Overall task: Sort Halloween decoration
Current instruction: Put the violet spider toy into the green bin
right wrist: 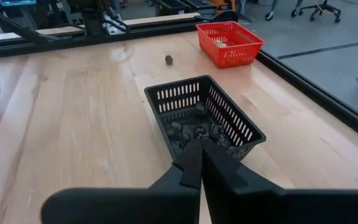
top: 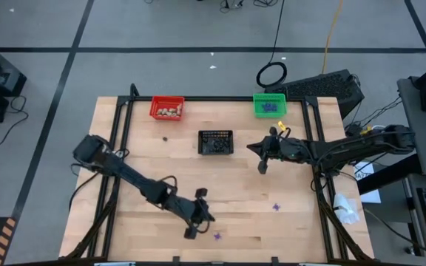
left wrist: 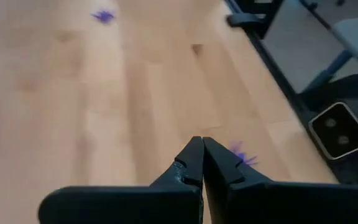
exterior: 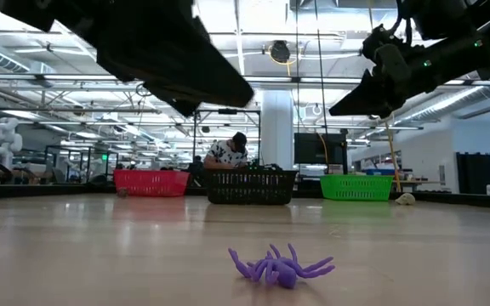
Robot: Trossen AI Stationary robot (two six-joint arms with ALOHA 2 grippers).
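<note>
Now, two purple spiders are left loose: one purple spider (top: 217,236) near the counter's (top: 146,177) near edge, just right of the left tool (top: 196,214), which hovers pinched shut and empty, and another (top: 276,207) farther right. A dark bit (top: 165,137) sits alone by the red basket (top: 167,108). Next, I'd say, the left tool must open and drop over that near spider, minding the edge. The right tool (top: 261,157), shut and empty, hangs right of the black basket (top: 216,142); the green basket (top: 269,104) lies beyond, open boards between.
</note>
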